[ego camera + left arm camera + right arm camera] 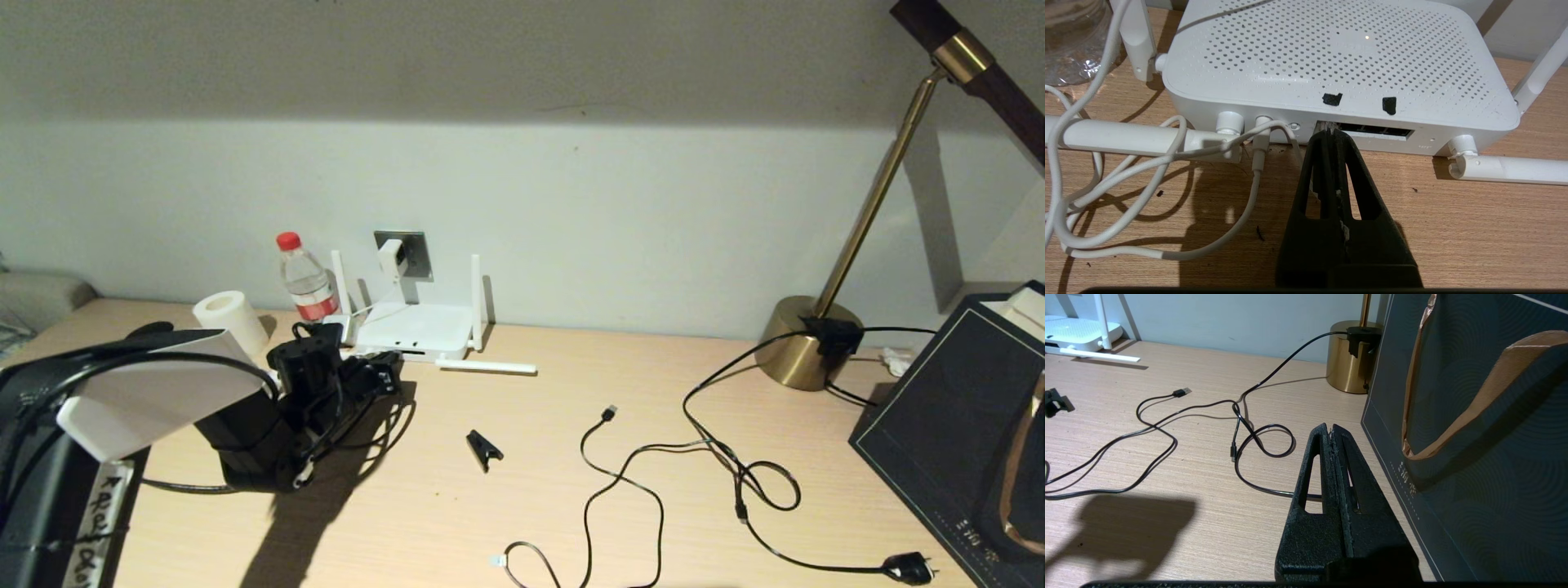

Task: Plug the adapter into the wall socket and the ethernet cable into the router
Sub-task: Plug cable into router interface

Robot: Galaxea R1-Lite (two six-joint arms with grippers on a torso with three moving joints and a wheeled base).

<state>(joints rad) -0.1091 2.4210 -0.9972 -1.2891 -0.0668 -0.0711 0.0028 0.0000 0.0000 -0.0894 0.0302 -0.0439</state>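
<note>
We saw the left claw (1331, 132) squeezed tight, with its tips right at the left end of the dark port slot (1378, 131) on the white router (1331, 53). Something small and pale showed at its tips, but we could not tell what it was. The router sat on the worktop (571, 457) by the wall, with two antennas lying flat and two standing up. The little white adapter (391, 257) was already in the grey wall socket (412, 251) just above the router. Its thin white cord (1241, 220) ran down and went into the router's back, beside the slot. We could not make out the ethernet cable. A water bottle (306, 282) and a paper roll (231, 318) stood left of the router. The right claw (1333, 435) was clenched on nothing, hanging over the worktop beside a dark bag (1474, 457), near a thin black USB cable (1155, 428) and a gold lamp base (804, 343).
</note>
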